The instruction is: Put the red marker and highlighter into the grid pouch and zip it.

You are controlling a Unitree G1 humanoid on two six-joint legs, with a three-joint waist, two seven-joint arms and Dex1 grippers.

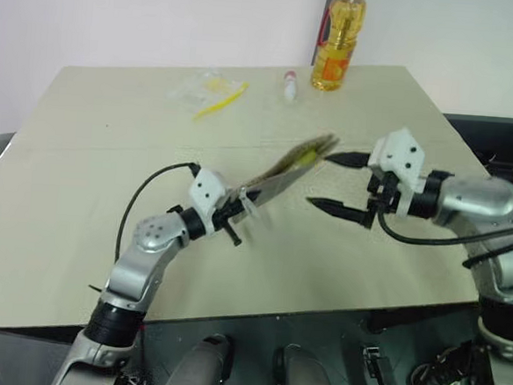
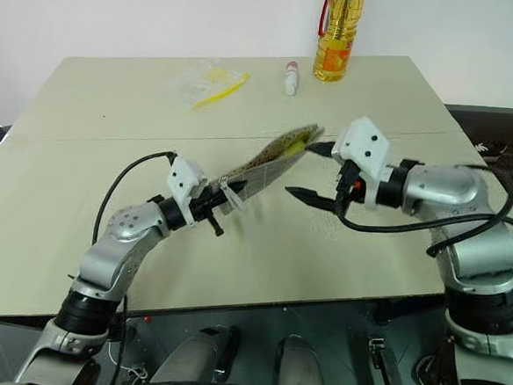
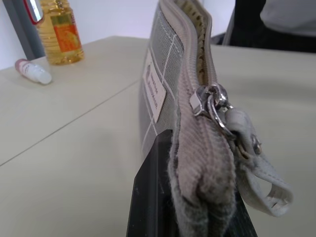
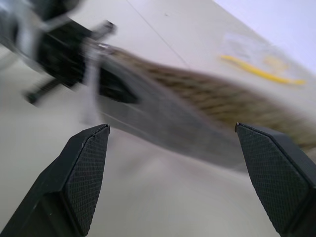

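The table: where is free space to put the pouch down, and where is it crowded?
The table lies bare under and between the left gripper holding the grid pouch and the open right gripper. The far edge is crowded: plastic bag, white tube, oil bottle.

The right hand (image 4: 173,129) has its two black, cross-hatched fingers (image 4: 84,168) spread wide apart, with nothing between them. Past the fingertips the grid pouch (image 4: 187,118) stretches lengthwise above the pale bench (image 4: 163,29), its grey side and brownish zipper edge blurred, and at one end the left hand (image 4: 64,54) clamps it, a pale strap hanging beside the grip. Farther off on the bench lie a long thin yellow stick (image 4: 259,72) and a clear plastic bag (image 4: 244,44) just beside it.
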